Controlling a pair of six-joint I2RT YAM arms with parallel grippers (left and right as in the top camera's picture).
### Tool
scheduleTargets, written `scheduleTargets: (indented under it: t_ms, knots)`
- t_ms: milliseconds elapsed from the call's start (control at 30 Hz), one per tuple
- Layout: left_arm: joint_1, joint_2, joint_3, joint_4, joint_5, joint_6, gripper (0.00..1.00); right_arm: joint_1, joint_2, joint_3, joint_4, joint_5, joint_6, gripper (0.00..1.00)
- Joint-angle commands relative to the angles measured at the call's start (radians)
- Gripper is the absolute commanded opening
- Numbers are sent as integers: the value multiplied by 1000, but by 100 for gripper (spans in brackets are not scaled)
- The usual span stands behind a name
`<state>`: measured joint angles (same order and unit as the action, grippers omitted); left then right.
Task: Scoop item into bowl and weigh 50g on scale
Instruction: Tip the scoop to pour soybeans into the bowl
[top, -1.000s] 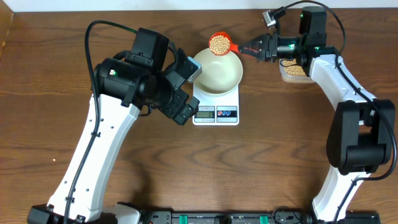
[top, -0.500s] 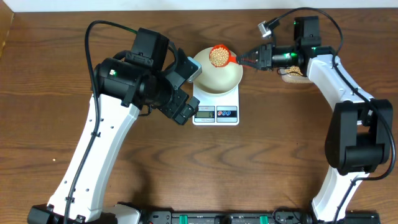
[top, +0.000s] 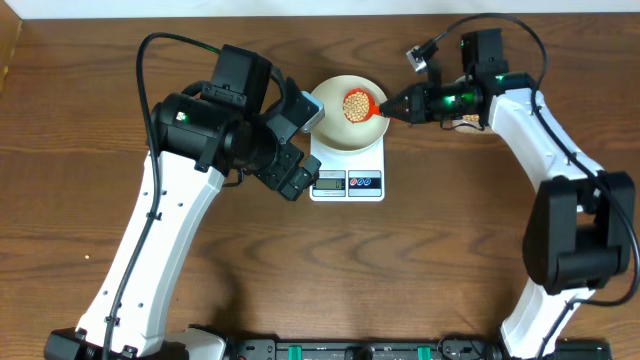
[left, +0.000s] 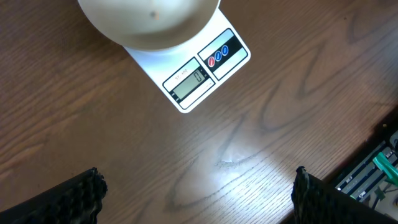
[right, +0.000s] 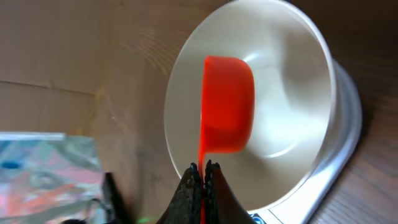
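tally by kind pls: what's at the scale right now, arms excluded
bowl: 1
scale: 1
scoop: 1, loaded with beans, held over the bowl by the right gripper
total: 3

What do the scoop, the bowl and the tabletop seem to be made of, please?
The scoop: likely plastic, uniform orange-red, slightly glossy. The bowl: smooth off-white, soft sheen; ceramic or plastic, unclear. The tabletop: wood or wood-look laminate, brown grain, glare.
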<state>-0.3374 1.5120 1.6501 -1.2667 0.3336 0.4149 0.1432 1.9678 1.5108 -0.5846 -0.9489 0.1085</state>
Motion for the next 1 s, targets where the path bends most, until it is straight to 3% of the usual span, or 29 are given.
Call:
scheduleTargets:
  t_ms: [0,967]
  knots:
    - [-1,-16,10,0,-6,-10,98,29,-58,27,-6,107,-58,1]
    - [-1,-16,10,0,-6,-10,98,270,-132,27,-25,702,-335,1]
